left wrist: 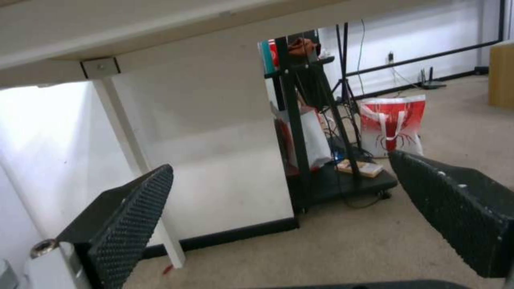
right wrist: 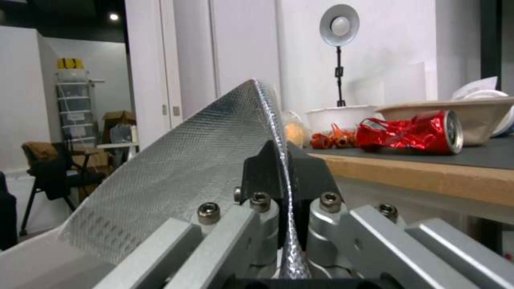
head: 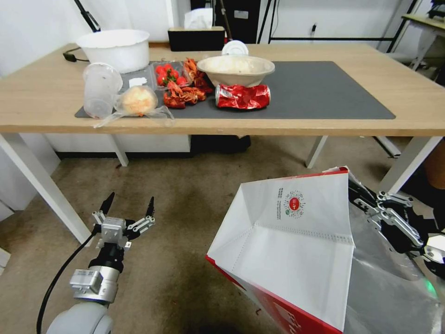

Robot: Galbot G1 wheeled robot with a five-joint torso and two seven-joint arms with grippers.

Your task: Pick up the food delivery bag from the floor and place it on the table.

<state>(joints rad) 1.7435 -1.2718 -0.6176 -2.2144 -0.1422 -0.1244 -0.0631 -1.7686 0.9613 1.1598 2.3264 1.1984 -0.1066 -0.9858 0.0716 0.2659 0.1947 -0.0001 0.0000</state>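
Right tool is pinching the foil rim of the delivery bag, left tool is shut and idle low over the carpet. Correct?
Not quite: the left tool is open, not shut. The head view shows its fingers spread apart, and the left wrist view shows a wide gap between the pads. The rest holds: the right tool pinches the foil rim of the delivery bag, and the left one sits idle low over the carpet.

I count two bowls (head: 115,46) (head: 236,68), one crushed can (head: 242,96), one overturned cup (head: 99,89), one delivery bag (head: 296,241), and two grippers (head: 129,208) (head: 359,197).
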